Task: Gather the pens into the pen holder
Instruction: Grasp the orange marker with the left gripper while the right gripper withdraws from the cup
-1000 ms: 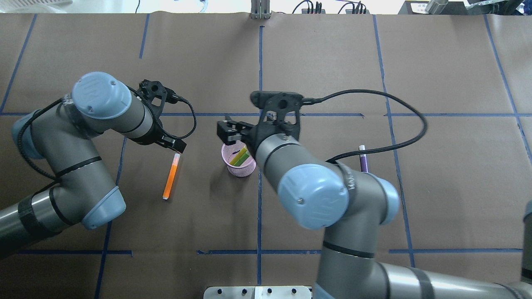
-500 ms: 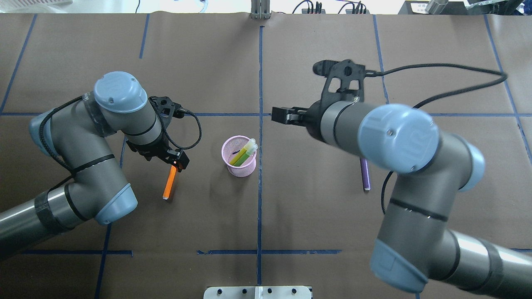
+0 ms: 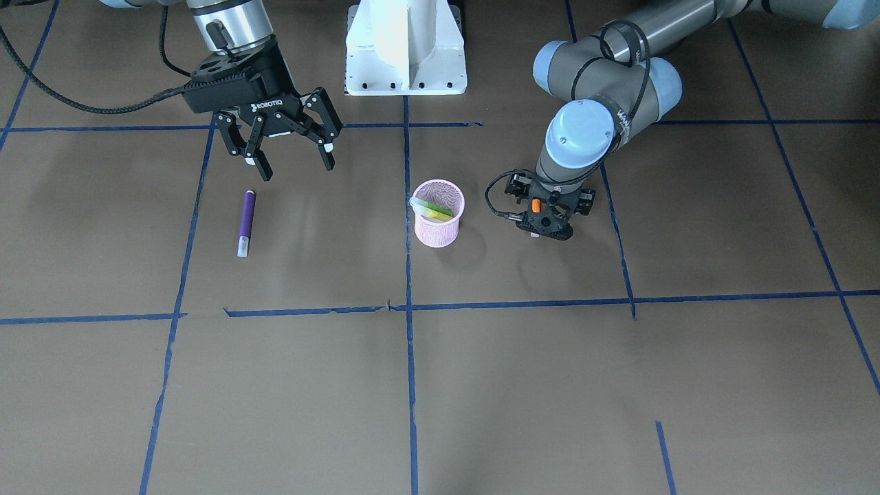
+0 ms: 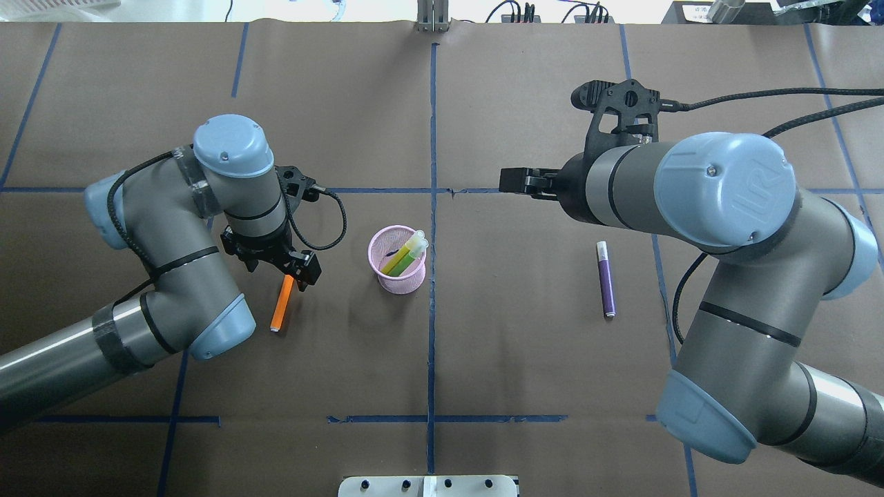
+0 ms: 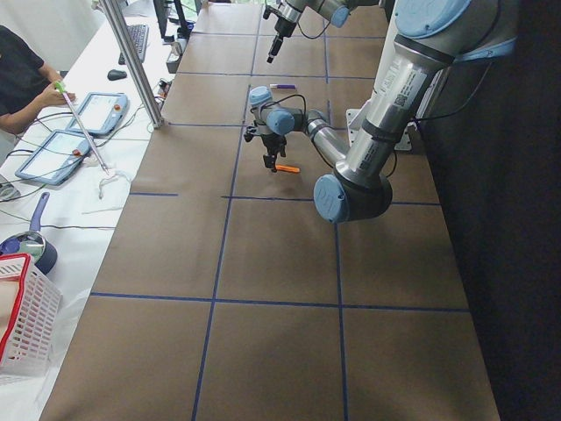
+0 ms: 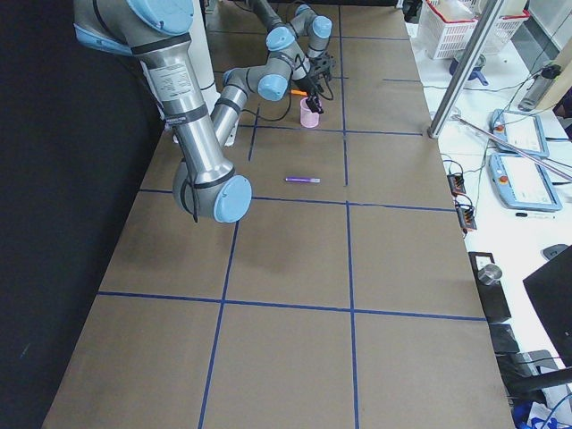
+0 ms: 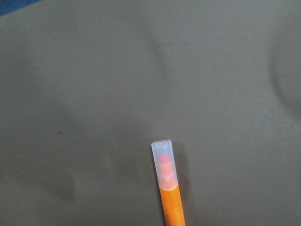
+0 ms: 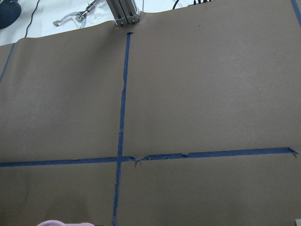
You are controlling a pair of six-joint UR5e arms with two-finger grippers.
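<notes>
While the left gripper [image 4: 304, 269] sits low over the upper end of the orange pen [image 4: 280, 308], left of centre in the overhead view, its jaws are open, not gripping it | right gripper [image 3: 292, 161]: upper left of front view, jaws spread wide, empty | green pen [image 4: 399, 261]: leaning in pen holder [image 4: 402, 283], centre | purple pen [image 4: 606, 279]: flat, right of centre

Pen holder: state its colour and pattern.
The pen holder is pink wire mesh, clearest in the exterior front-facing view.
</notes>
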